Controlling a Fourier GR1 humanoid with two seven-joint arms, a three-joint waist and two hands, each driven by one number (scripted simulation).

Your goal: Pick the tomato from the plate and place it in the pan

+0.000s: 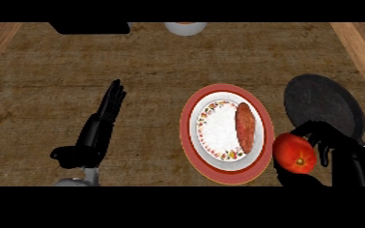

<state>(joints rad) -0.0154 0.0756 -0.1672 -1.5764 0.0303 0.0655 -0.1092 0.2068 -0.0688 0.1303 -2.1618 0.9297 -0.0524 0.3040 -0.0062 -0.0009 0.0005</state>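
Tomato (295,153) held in right robot hand (329,142) — beside plate (227,174).

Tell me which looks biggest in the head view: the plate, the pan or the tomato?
1. plate, biggest.
2. pan, smaller, though its near edge is partly hidden.
3. tomato, smallest, held up in the right hand, so nearer the camera.

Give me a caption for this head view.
Right hand holds the tomato between plate and pan.
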